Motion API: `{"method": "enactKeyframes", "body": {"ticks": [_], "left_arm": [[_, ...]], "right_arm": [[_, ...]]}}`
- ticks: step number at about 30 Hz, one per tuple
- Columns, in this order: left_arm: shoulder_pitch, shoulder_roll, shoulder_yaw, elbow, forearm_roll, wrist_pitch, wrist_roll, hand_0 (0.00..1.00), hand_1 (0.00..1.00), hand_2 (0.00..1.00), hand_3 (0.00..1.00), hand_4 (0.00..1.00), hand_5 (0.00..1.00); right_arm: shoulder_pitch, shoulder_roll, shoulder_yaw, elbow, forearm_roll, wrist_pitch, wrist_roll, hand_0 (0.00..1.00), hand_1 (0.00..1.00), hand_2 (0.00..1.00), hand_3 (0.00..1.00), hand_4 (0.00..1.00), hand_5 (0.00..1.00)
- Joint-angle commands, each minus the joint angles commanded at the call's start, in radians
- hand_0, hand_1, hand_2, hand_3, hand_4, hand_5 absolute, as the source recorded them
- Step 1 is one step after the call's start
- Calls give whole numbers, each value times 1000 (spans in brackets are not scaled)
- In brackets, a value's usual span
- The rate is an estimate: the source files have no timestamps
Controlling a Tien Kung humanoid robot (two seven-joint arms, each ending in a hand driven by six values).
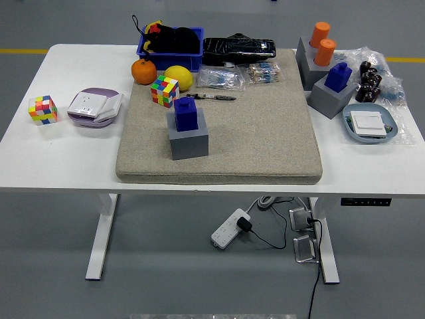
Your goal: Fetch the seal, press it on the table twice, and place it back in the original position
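The seal (185, 113) stands in its holder (188, 141) on the mat (259, 133).

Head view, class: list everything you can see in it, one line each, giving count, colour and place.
table: 1, white, spans the width of the view
mat: 1, beige, centre of table
seal: 1, blue, upright in a grey block on the mat
second seal: 1, blue, in a grey block right of the mat
cylinders: 2, orange, in a grey holder, far right
puzzle cubes: 2, multicoloured, one on the mat's far left corner, one at the table's left end
orange: 1, orange, far left of mat
lemon: 1, yellow, beside the orange
bin: 1, blue, far edge, dark contents
tray: 1, light blue, right end
power strip: 1, white, floor under table
Robot's hands: none in view
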Motion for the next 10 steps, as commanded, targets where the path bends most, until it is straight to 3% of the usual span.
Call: {"method": "enactKeyframes", "body": {"ticks": [10], "left_arm": [[1, -5, 5, -2, 2, 0, -1, 841, 811, 810, 844, 777, 228]], "right_arm": [[0, -4, -4, 0, 2, 0, 0, 850, 780, 750, 734, 768, 521]]}}
